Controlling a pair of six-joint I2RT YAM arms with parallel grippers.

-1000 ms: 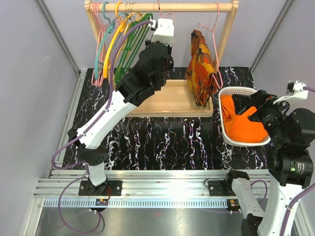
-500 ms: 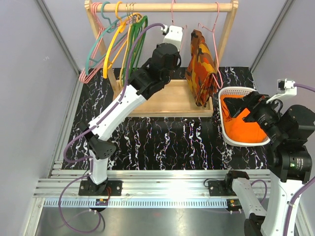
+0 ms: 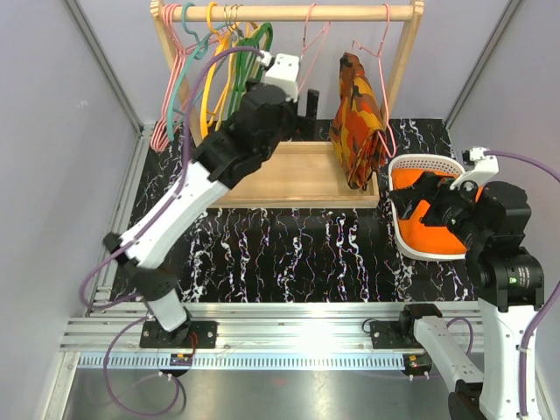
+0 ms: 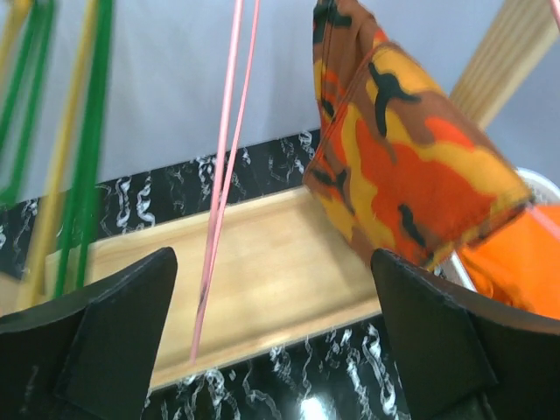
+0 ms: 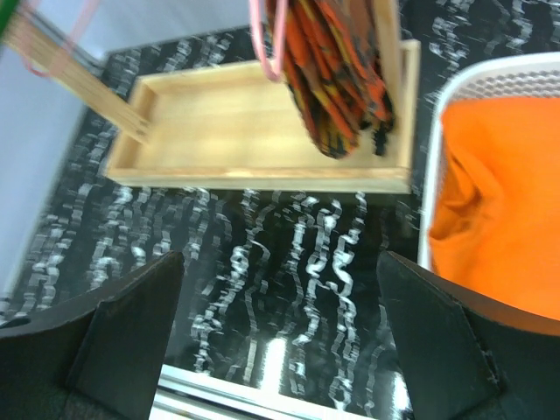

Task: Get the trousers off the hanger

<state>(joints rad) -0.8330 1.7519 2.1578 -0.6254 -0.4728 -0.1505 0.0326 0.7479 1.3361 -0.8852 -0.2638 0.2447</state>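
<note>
Letting go of the hanger (image 3: 306, 44) with the left pincer (image 3: 304, 103): spreading its jaws wide after holding them shut until a moment ago, and drawing the wrist back a little toward the left. Showing, in the left wrist view, the thin pink wire dangling loose between the two black fingers (image 4: 105, 341), touching neither, with nothing gripped. Leaving the hanger bare, hooked over the wooden rail (image 3: 350, 12), just left of the camouflage garment (image 3: 359, 114) draped on a pink hanger of its own. Swinging back closer to upright at the rail's left end, meanwhile, after splaying outward a moment ago: the pink and teal hangers (image 3: 262, 37).

Shifting the right pincer (image 3: 424, 197) only slightly over the white basket (image 3: 420, 162), keeping its jaws fully spread and empty as before.

Finding the trousers (image 3: 429, 232) lying heaped in that basket at the right of the counter (image 3: 306, 254), well apart from the hanger.

Judging the task as good as finished: trousers off, hanger rehung. Probably needing only to back the left arm away, taking care not to snag the wire or brush the neighbouring garment.
</note>
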